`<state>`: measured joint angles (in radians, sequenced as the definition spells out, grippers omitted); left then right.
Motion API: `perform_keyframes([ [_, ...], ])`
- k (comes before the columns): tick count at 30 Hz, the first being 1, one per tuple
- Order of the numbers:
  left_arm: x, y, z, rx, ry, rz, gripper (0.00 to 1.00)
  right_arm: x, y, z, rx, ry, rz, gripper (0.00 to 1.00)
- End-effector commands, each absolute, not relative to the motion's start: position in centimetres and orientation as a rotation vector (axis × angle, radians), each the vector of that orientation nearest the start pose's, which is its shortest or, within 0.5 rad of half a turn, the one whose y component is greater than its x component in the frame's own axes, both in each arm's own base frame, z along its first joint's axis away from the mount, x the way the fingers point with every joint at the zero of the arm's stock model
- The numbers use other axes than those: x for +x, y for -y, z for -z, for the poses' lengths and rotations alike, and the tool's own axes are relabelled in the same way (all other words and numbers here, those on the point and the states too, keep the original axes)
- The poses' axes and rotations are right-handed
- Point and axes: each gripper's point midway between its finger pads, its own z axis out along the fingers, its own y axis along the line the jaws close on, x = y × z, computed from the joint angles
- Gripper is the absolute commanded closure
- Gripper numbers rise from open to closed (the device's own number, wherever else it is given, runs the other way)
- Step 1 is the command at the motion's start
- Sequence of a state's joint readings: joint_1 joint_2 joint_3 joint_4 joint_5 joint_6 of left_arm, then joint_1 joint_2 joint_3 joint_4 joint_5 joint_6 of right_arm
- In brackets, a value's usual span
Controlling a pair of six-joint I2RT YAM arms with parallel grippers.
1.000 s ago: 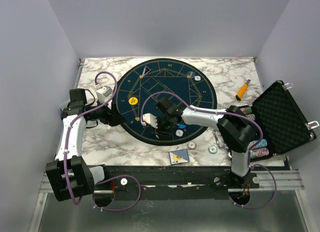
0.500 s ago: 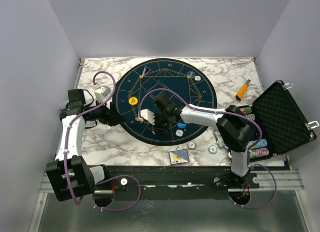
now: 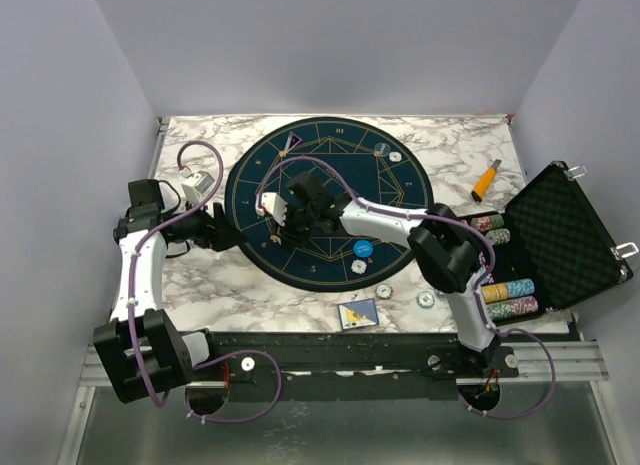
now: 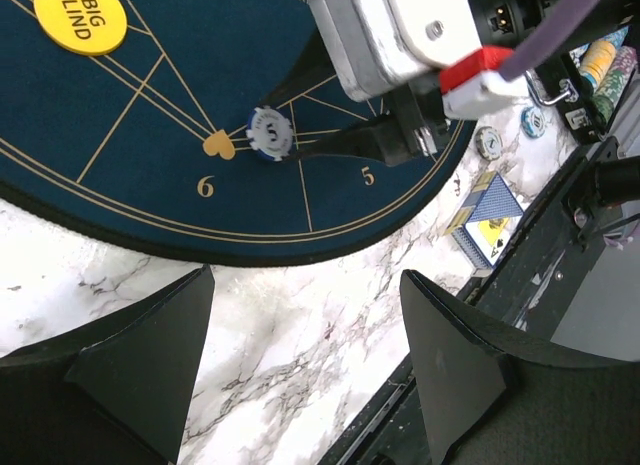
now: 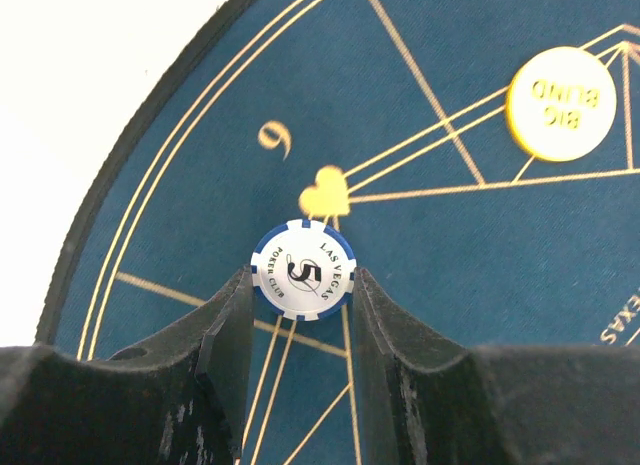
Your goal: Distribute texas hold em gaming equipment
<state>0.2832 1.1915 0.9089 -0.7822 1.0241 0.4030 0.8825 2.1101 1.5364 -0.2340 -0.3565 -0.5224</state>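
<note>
Chip (image 5: 303, 268), small round blue-edged white, clamped in right gripper (image 5: 300, 277) mid-frame, below gold heart (image 5: 325, 193) on dark blue round mat (image 5: 450, 255); left gripper (image 4: 305, 285) spread apart.

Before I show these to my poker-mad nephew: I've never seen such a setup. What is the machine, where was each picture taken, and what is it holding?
Two robot arms are bolted at the near edge of a marble table. One picture looks down from above; the other two come from cameras on the wrists. A round blue poker mat lies on the table, a yellow disc on it. A card deck lies near the front edge, and a black case with chip stacks stands open at the right. The right arm reaches over the mat, its jaws closed on a blue-and-white chip near the number 6. The left arm has open, empty jaws.
</note>
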Motion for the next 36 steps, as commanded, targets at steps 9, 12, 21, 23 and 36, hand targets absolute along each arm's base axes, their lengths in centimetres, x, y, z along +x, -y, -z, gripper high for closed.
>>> perform_keyframes([
  [9, 26.8, 5.7, -19.3, 0.366, -2.068, 1.011, 0.23, 35.9, -50.3, -6.2, -1.506, -1.692, -0.628, 0.67],
  [12, 26.8, 5.5, -19.3, 0.357, -2.064, 1.017, 0.23, 36.8, -51.3, -5.9, -1.496, -1.695, -0.627, 0.67],
  [21, 26.8, 4.9, -19.7, 0.336, -2.051, 1.000, 0.23, 39.6, -54.1, -5.6, -1.450, -1.669, -0.609, 0.66],
  [23, 26.8, 4.7, -19.9, 0.327, -2.048, 0.993, 0.23, 39.9, -54.6, -5.4, -1.443, -1.663, -0.613, 0.65],
  [36, 26.6, 4.3, -19.9, 0.315, -2.042, 0.986, 0.21, 39.8, -53.5, -11.5, -1.384, -1.629, -0.579, 0.25],
])
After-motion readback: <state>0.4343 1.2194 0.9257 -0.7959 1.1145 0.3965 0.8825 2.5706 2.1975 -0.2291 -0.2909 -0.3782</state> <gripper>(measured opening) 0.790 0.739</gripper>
